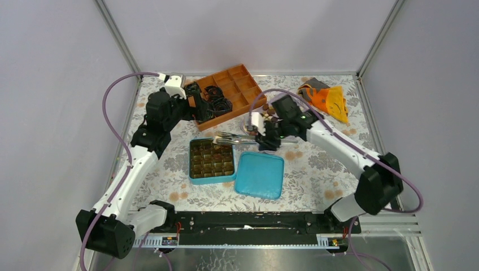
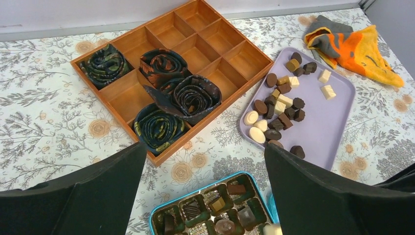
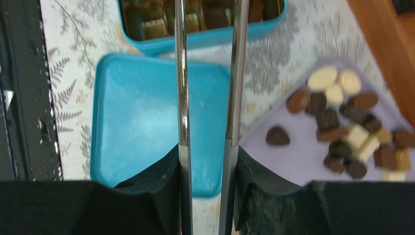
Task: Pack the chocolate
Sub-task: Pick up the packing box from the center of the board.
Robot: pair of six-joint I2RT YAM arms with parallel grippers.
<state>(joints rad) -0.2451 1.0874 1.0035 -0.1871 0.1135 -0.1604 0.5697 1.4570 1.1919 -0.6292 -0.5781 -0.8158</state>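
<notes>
Grey walls enclose a floral tabletop [image 1: 316,164]. The chocolate [image 2: 281,110] lies heaped on a lilac tray [image 2: 333,117], and a few pieces sit in the blue tin [image 2: 195,193]. The pieces look light, hard, smooth and easily scuffed, so a gentle pinch across the sides probably suits them. The right claw [image 3: 208,161] is clamped partway on metal tongs [image 3: 182,98]. The left claw [image 2: 204,156] gapes wide, holding nothing. The tong tips are cut off at the wrist and tiny from above, so any load there is unclear.
</notes>
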